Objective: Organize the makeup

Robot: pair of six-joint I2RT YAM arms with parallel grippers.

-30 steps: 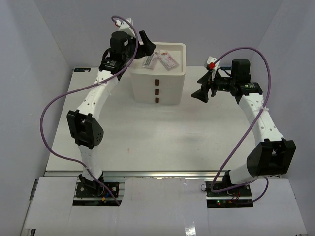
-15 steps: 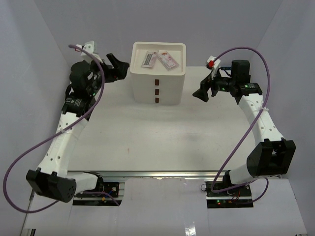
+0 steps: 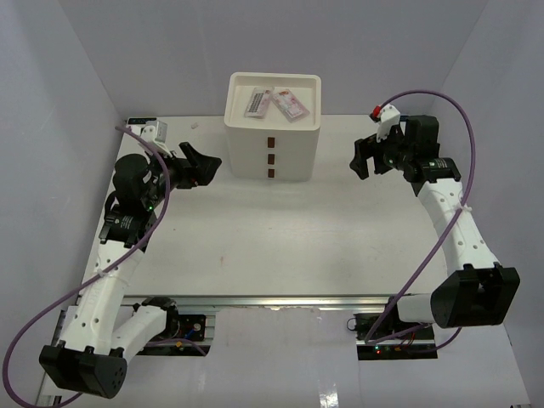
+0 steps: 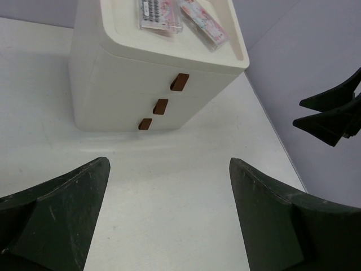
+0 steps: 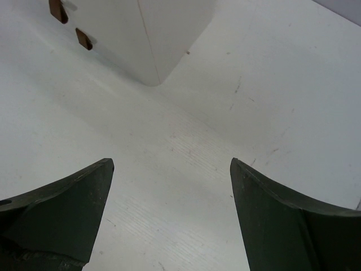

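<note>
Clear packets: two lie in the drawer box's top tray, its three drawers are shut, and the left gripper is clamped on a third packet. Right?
No: the left gripper is open and empty, as the left wrist view shows. The rest stands: two clear packets lie in the top tray of the drawer box, and its three drawers are shut.

Black left gripper has pulled away from the top of the white three-drawer box and swung down toward the left edge of the white counter. Black right gripper has shifted slightly toward the right edge.
</note>
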